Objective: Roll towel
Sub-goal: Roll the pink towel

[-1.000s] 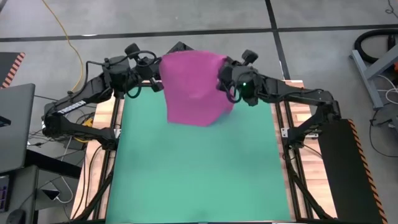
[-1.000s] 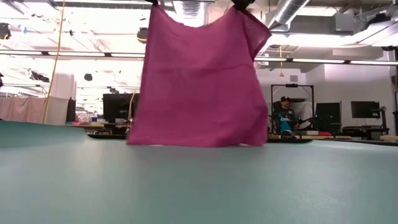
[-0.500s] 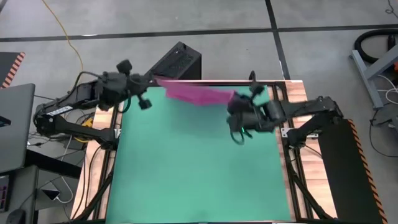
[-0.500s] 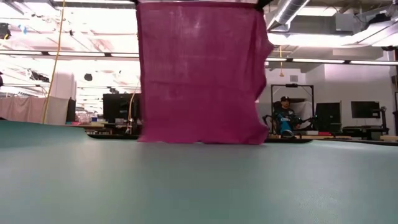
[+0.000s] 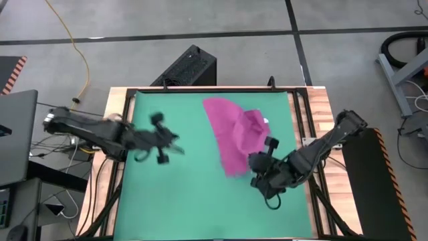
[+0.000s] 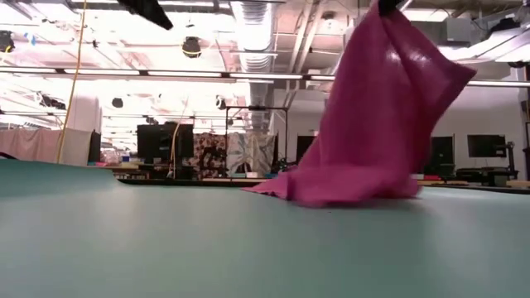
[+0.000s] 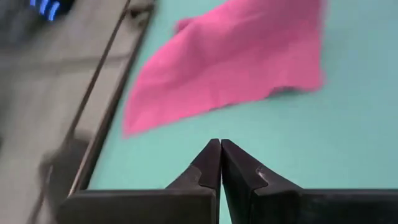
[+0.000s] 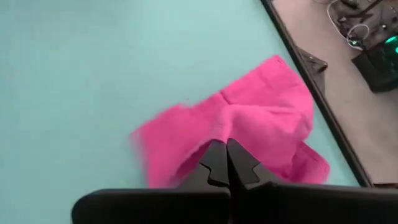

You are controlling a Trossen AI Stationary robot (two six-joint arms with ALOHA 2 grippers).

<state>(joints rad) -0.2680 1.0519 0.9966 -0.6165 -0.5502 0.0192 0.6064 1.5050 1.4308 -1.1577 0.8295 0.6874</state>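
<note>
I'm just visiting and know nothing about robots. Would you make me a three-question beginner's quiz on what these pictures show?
1. True or false: the towel lies spread flat on the green mat.
2. Which gripper holds the towel? A) the left gripper B) the right gripper C) both
3. Fill in: the left gripper's fingers are ____, with nothing between them.

Key:
1. False. One part is lifted off the mat; the rest drapes down onto it.
2. B. The right gripper is shut on an edge of the towel; the left one is over bare mat, apart from the cloth.
3. Shut.
</note>
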